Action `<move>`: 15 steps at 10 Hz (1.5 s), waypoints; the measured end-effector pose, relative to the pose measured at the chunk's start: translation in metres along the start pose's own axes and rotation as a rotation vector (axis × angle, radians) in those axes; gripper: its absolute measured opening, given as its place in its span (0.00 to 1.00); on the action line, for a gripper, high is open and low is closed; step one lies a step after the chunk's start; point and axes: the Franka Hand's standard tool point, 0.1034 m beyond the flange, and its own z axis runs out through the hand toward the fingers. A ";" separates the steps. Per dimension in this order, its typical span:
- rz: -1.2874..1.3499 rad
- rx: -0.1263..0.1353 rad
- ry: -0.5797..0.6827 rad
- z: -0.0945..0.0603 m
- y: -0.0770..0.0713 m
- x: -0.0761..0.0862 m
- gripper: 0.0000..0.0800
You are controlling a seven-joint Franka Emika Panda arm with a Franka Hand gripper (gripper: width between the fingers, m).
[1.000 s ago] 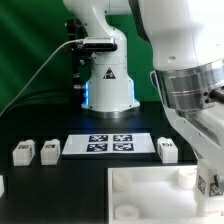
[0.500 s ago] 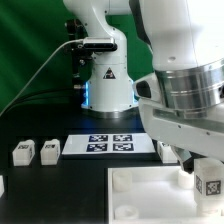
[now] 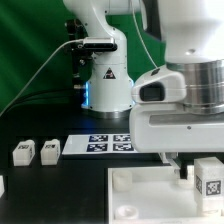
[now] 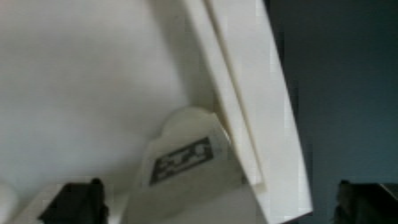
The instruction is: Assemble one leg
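The leg stands at the edge of the large white piece, on the exterior view's right. The gripper is over that same edge, jaws spread wide, gripping nothing. Closing off-centre could tip the leg. The piece's round socket looks empty.

Arm low at ext. view's right, jaws downward, wide apart

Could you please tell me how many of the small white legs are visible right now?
3. The outer leg and inner leg sit together at the exterior view's left; the third leg stands at its right. The arm may hide others.
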 end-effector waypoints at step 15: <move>1.366 0.122 -0.101 0.004 0.003 0.008 0.37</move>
